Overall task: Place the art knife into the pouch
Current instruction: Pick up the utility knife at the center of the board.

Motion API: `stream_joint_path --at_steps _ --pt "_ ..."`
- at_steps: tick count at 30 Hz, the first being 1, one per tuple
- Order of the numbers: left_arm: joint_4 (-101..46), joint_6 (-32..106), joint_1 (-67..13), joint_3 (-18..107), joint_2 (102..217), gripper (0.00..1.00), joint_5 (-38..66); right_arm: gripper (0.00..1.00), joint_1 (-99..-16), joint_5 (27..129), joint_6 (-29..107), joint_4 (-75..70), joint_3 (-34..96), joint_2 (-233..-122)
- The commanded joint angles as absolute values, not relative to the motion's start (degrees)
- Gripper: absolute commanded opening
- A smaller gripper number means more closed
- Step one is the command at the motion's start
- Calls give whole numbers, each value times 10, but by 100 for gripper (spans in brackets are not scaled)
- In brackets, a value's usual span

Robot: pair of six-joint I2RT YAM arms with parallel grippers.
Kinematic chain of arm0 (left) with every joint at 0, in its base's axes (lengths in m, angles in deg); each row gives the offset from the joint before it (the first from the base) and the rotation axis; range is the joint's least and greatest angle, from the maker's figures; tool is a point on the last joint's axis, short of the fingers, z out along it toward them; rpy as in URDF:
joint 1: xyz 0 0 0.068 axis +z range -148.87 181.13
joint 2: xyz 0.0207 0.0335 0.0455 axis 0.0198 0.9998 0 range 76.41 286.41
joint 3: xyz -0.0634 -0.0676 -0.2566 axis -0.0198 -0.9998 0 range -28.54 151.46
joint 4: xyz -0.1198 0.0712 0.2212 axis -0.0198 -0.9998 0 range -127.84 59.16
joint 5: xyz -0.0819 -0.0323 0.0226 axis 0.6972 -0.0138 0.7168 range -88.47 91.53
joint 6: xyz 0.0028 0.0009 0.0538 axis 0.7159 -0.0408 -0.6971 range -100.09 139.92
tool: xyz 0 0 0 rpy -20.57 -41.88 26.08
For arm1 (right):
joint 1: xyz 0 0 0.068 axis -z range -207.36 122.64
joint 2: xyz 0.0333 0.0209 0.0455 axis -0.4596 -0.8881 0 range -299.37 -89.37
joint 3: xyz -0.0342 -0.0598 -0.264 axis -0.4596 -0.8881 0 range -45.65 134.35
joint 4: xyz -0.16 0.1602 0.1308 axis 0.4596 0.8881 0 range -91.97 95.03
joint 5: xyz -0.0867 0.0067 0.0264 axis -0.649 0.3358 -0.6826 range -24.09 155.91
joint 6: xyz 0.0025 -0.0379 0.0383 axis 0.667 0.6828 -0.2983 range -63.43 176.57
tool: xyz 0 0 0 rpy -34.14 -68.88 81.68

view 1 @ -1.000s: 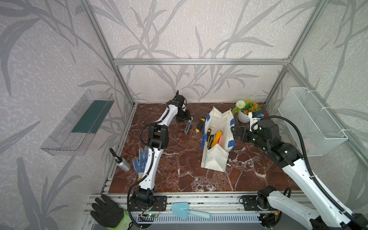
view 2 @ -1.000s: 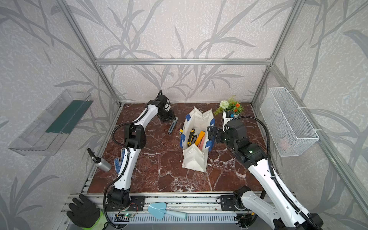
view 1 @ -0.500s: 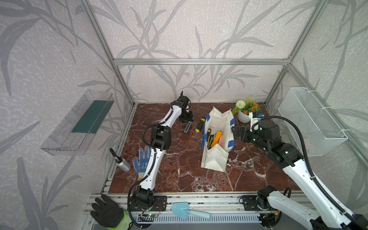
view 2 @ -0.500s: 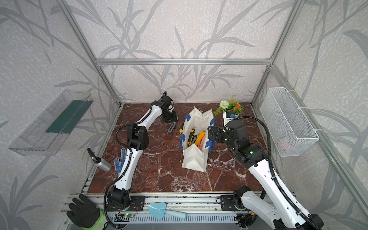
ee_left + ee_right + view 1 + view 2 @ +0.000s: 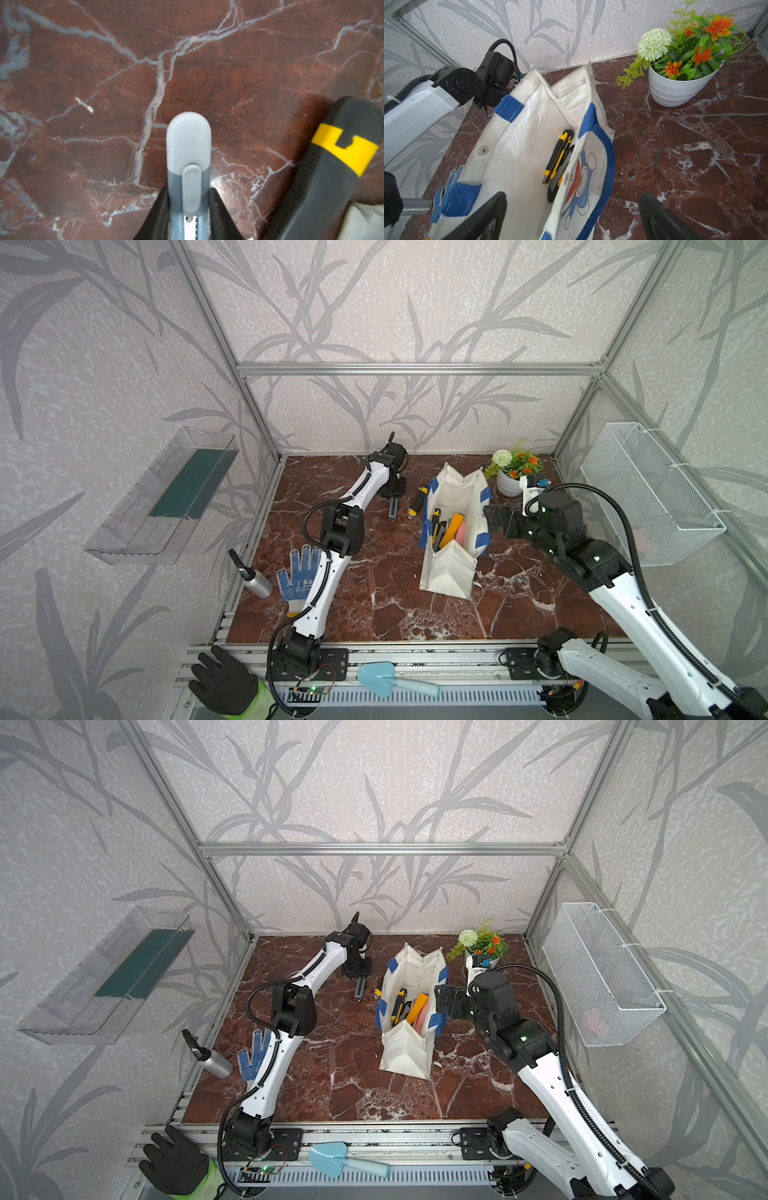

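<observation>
Beside pouch [image 5: 446, 572], outstretched left tool [image 5: 188, 193] clasps art knife [image 5: 188, 141].

pouch [image 5: 446, 576] mouth open, cutter [image 5: 332, 176] seemingly just beside art knife [image 5: 188, 149]

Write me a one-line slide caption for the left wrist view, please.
Left end effector pinching the grey art knife on the red marble table, a black-and-yellow cutter lying alongside.

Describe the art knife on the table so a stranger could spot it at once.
Find the white pouch mid-table. On its side away from the flowerpot lie two knives. Take the slim grey knife in the left gripper, farther from the pouch, not the black-yellow knife.
</observation>
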State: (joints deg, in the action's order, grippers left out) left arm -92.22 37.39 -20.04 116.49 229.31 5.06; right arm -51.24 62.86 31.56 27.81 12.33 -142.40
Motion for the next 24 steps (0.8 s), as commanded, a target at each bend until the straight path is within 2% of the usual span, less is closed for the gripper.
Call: stream_joint_path --at_steps 1,11,16,24 --pt "-993 360 -207 1155 2332 28 -3 99 -508 619 322 267 114 -1416" --pt "-995 357 -223 1156 2333 24 -8 99 -506 619 318 270 109 -1408" --pt "-1002 363 -231 1150 2333 20 -17 99 -505 618 317 274 110 -1404" --pt "-978 365 -230 1094 2274 19 -30 99 -503 616 314 281 110 -1396"
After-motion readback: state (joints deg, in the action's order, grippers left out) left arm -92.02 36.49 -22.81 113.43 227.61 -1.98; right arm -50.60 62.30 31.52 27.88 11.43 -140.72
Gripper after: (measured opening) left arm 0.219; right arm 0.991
